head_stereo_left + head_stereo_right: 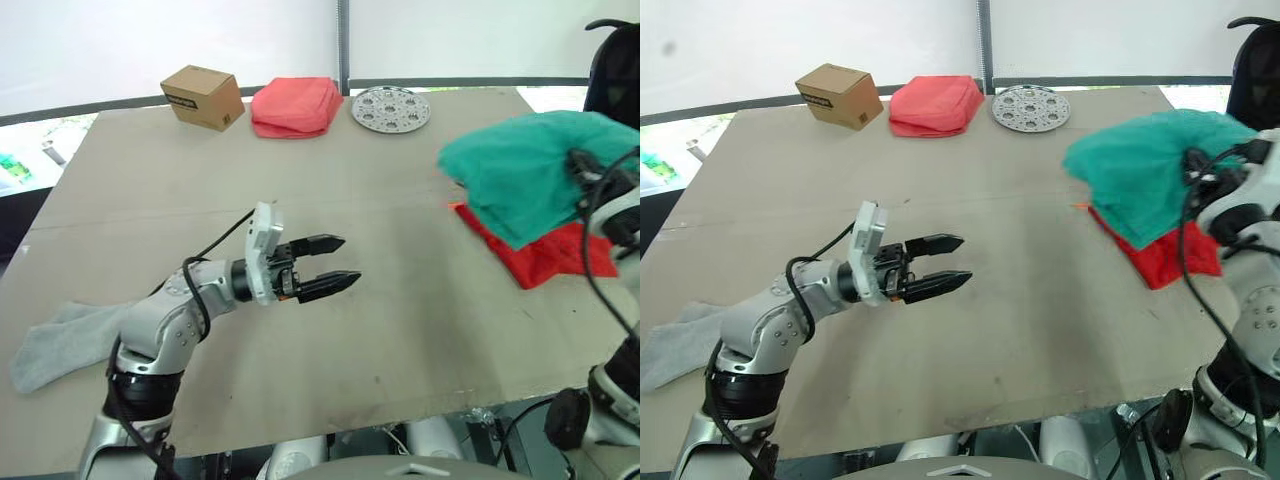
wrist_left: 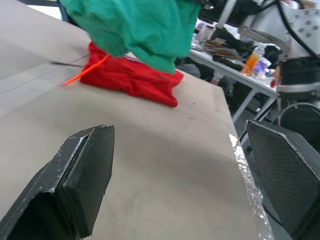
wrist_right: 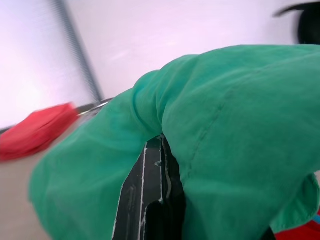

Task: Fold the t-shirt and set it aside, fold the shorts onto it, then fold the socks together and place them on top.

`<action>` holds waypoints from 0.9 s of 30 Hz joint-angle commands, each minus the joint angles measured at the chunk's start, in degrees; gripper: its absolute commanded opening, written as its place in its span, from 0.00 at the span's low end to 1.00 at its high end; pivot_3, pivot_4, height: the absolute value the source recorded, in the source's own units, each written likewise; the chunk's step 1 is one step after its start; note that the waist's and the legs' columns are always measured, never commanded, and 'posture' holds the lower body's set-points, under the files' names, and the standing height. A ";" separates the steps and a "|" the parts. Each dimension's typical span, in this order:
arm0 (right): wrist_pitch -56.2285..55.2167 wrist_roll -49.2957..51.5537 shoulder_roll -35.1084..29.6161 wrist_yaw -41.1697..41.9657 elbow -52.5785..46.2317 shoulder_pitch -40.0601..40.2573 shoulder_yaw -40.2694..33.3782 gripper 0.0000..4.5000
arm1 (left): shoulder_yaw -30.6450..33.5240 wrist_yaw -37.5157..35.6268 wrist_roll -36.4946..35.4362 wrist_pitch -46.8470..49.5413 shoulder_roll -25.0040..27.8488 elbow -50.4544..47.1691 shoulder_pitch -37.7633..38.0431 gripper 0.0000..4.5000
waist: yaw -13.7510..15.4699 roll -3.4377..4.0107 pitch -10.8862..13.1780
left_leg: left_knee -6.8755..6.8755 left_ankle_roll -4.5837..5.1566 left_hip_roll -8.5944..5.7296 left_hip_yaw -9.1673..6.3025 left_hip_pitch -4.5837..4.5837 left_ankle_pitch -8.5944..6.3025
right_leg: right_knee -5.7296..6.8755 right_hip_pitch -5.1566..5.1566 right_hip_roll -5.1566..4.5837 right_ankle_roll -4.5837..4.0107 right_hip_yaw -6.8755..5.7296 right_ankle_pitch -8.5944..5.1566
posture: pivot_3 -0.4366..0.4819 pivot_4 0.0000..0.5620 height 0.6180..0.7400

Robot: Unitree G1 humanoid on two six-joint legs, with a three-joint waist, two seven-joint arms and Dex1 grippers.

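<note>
i see my left gripper [image 1: 338,263] hovering over the middle of the grey-brown table [image 1: 400,330], its two black fingers apart with nothing between them. at about three o'clock on the table the bright red thin t-shirt [image 1: 545,255] lies folded near the right edge. the teal-green fleecy shorts [image 1: 520,170] hang draped over it, lifted by my right gripper [image 3: 152,200]; its fingers are buried in the fabric and seem clamped on it. an orange drawstring cord [image 2: 85,71] trails from the shorts onto the table. a light grey soft sock [image 1: 55,345] lies at about eight o'clock by the left edge. along the far edge, around twelve o'clock, sit a small brown cardboard box [image 1: 203,96], closed, a coral-pink folded cloth [image 1: 295,106] and a round perforated metal disc [image 1: 391,108].
</note>
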 commanded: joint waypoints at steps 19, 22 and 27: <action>15.17 17.89 -8.54 -0.31 15.87 -13.13 -10.67 0.02 | 0.78 1.33 -0.87 -0.26 -0.86 -3.47 0.42 1.00 | -0.09 0.34 0.20 | -0.01 0.03 0.05 0.31 0.13 -0.01 | 0.01 -0.01 0.17 0.08 0.48 0.05 | 0.48 0.27 1.00; 15.67 17.07 -10.60 -0.10 17.56 -11.39 -8.55 0.02 | 0.74 1.93 -0.85 -0.24 -0.93 -4.10 1.04 1.00 | 0.10 0.12 0.08 | -0.05 0.04 0.12 0.21 0.10 -0.02 | -0.02 0.00 0.24 0.08 0.36 0.05 | 0.48 0.27 1.00; 14.56 13.31 -11.48 -1.03 23.72 -5.09 -5.39 0.02 | 0.27 2.73 -0.27 -0.72 -1.11 -4.66 1.56 1.00 | 0.41 0.02 0.06 | 0.02 0.04 0.12 0.22 -0.14 -0.02 | -0.12 -0.02 0.12 0.02 0.21 0.01 | 0.48 0.27 1.00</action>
